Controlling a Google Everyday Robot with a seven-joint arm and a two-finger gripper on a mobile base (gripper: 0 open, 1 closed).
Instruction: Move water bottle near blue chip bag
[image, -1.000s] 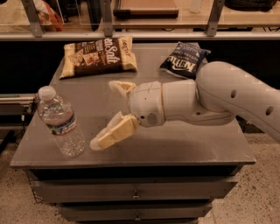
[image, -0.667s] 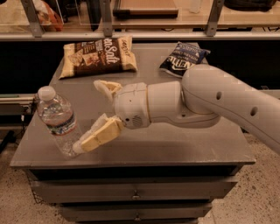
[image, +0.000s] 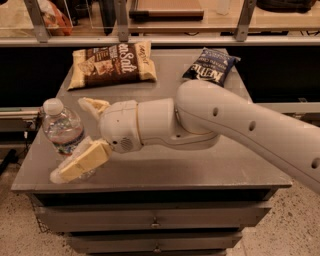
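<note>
Our claw has swung over to 9 o'clock on the counter & now sits spread w/ one finger either side of the water bottle, not yet pinching it. We reckon the squeeze comes next, then a haul twd the blue chip bag, well apart at 1 o'clock.

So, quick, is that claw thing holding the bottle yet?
Gripper: open, straddling the water bottle at the left side of the table; not shut on it.
</note>
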